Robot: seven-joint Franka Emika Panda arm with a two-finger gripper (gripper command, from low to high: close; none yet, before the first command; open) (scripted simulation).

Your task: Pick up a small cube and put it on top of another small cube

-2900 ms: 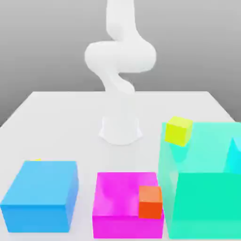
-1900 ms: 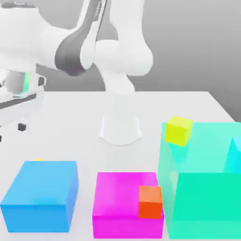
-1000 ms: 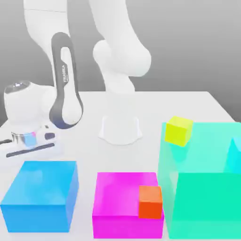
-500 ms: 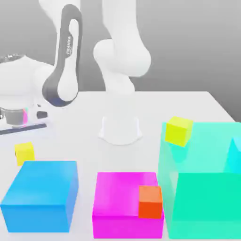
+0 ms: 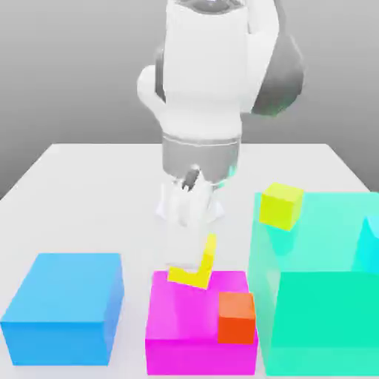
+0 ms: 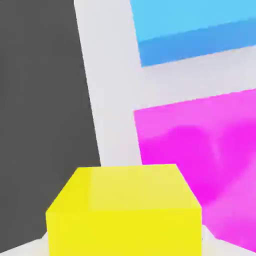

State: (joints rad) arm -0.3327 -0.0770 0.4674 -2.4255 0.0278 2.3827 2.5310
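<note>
The arm is hanging over the middle of the white table [image 5: 89,170], wrist pointing down, with the gripper [image 5: 194,260] sitting just above the rear edge of the magenta box [image 5: 185,311]. The fingers are pinching nearly closed on the small cube [image 5: 194,272], which is hanging clear of the table, tilted, its lower edge overlapping the magenta box's back rim in the exterior view. In the hand view the small cube [image 6: 125,210] is sitting close to the lens with the magenta box [image 6: 200,145] and the blue box [image 6: 195,25] lying beyond it. The blue box [image 5: 63,307] is resting toward the exterior view's left, the teal box [image 5: 326,311] toward its right. A yellow-green cube [image 5: 281,205] is sitting at the teal box's rear upper corner; an orange cube [image 5: 237,317] is resting against the magenta box's front right corner.
</note>
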